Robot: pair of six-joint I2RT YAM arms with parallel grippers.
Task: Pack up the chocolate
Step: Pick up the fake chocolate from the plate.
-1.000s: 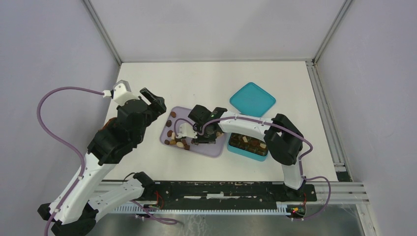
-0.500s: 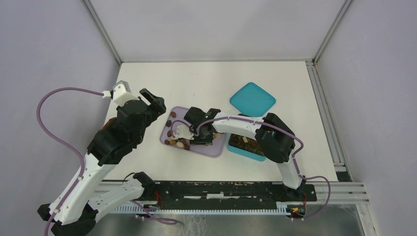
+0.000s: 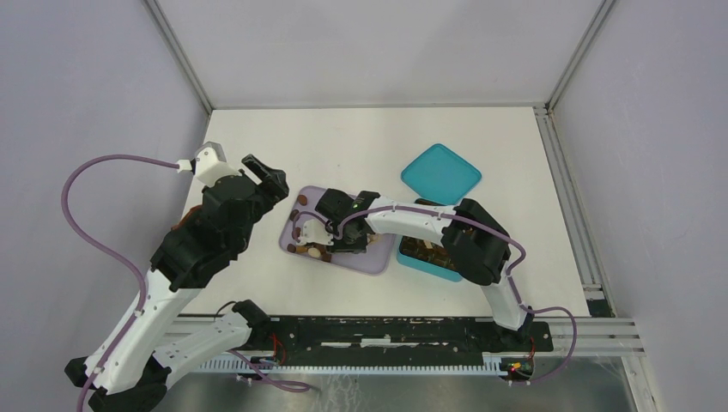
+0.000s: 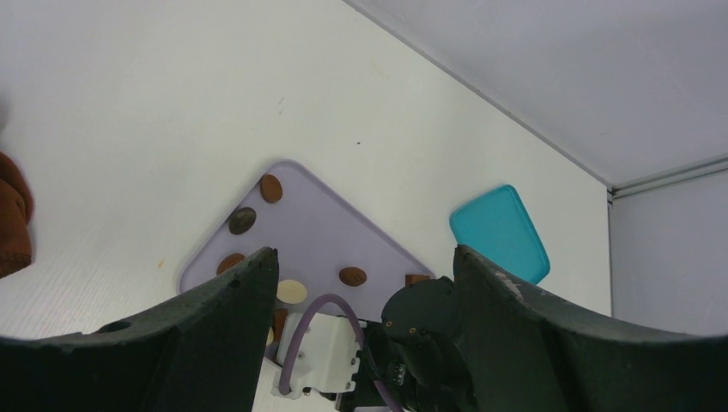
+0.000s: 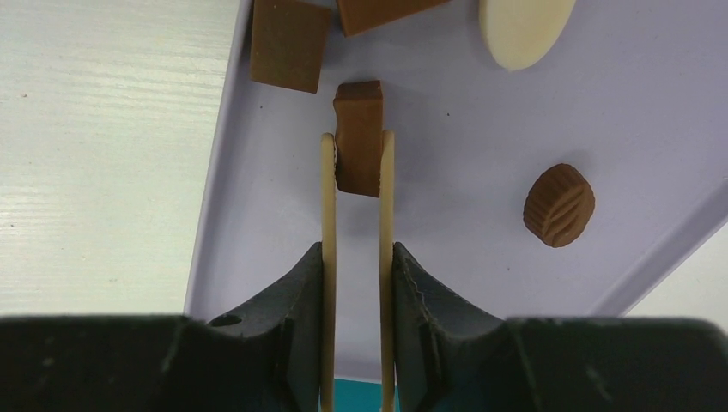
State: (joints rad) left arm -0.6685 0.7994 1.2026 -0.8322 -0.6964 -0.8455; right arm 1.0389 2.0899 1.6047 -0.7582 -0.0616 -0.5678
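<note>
Small chocolate pieces lie on a lavender tray (image 5: 481,120): a brown square (image 5: 288,43), a cream oval (image 5: 525,30) and a ridged round one (image 5: 559,205). My right gripper (image 5: 357,142) is closing on a brown rectangular chocolate (image 5: 359,112), its cream fingers (image 5: 327,197) at both sides just over the tray. From above, the right gripper (image 3: 330,245) is low over the tray's near left part. My left gripper (image 3: 266,180) hangs open above the tray's left edge, holding nothing. The teal box (image 3: 425,266) right of the tray holds chocolates, partly hidden by the right arm.
A teal lid (image 3: 440,172) lies flat behind the box. More brown ovals (image 4: 271,187) and a cream disc (image 4: 291,291) sit on the tray's left half. A rust-brown cloth lump (image 4: 10,215) lies on the table left of the tray.
The right arm has shifted slightly left over the tray and its wrist has settled lower over the left pieces. The left arm has stayed put.
</note>
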